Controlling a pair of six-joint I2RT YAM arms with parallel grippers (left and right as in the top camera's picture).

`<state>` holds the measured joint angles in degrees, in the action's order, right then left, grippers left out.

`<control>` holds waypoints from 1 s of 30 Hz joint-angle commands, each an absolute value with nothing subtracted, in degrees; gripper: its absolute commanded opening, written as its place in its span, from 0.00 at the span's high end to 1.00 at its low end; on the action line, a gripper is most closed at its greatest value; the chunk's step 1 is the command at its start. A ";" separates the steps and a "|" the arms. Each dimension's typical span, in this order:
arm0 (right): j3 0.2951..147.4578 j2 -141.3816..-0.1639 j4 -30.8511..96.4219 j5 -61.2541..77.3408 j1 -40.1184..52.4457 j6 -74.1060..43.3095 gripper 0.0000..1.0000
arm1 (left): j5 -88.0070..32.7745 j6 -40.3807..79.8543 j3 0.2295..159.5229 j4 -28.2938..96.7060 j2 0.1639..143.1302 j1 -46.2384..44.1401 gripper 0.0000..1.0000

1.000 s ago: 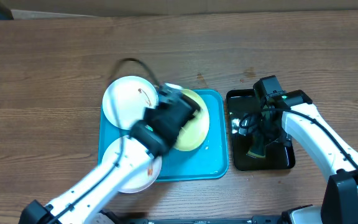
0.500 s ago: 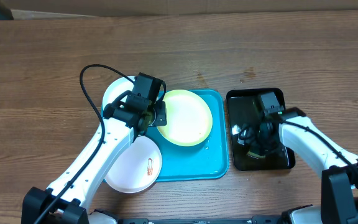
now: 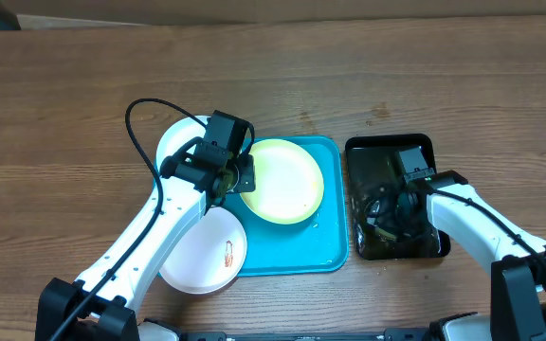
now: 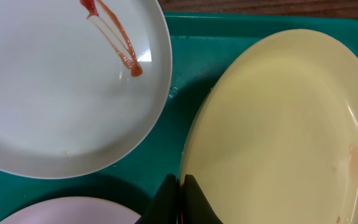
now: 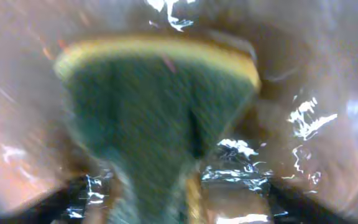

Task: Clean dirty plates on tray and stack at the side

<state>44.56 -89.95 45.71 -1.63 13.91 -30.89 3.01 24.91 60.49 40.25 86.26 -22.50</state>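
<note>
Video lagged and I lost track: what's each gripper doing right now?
Left gripper: jaws closed on the rim of the yellow-green plate.
Right gripper: open around the sponge, as far as the blurred wrist view shows.

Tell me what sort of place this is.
Probably a robot test bench staged for dishwashing: a wood-grain table, a turquoise tray with a yellow-green plate and smeared white plates, and a sponge in a black tray.

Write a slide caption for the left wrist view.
Left end effector pinches the rim of the yellow plate on the tray, beside a red-smeared white plate.
</note>
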 commanded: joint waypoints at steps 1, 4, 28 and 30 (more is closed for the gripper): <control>42.87 -90.78 46.19 0.19 13.74 -31.53 0.11 | 3.20 23.77 61.14 39.92 86.56 -22.81 0.96; 42.87 -90.78 46.33 0.36 13.74 -31.55 0.82 | 3.29 23.79 61.14 39.79 86.56 -22.81 0.96; 44.73 -90.76 35.70 -7.66 12.86 -30.63 0.22 | 4.69 22.22 61.14 39.81 86.56 -22.81 0.96; 45.78 -90.76 38.94 -7.46 12.86 -29.80 0.00 | 7.14 21.74 61.14 39.79 86.54 -22.85 0.96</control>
<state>44.69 -90.50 37.17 -6.87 13.15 -31.07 4.10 23.42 60.49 40.05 86.28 -22.52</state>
